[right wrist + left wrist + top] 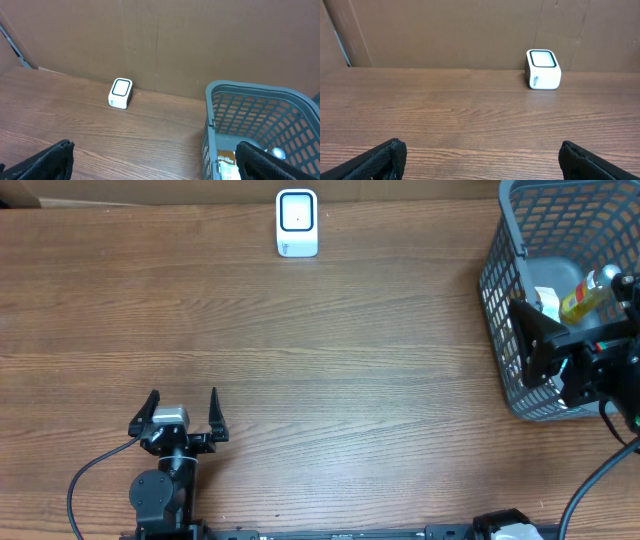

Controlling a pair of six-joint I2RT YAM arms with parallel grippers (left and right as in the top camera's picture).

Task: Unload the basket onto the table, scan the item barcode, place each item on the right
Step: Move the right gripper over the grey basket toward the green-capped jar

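A white barcode scanner (pixel 297 222) (pixel 543 69) (pixel 120 93) stands at the back of the table, its window facing up. Items lie in a grey mesh basket (pixel 500 270) (pixel 250 89) at the right: a yellow bottle (pixel 583 295) and a labelled packet (pixel 226 159). My right gripper (pixel 575 310) (pixel 155 160) is open, straddling the basket's left wall, one finger over the table and one over the inside, holding nothing. My left gripper (pixel 182 395) (pixel 481 155) is open near the front left, pointed at the scanner, with only bare wood between its fingers.
The wooden table (pixel 350 380) stretches between the two arms and the scanner. A brown cardboard wall (pixel 470 30) rises behind the table's far edge. The basket's tall mesh walls enclose the items.
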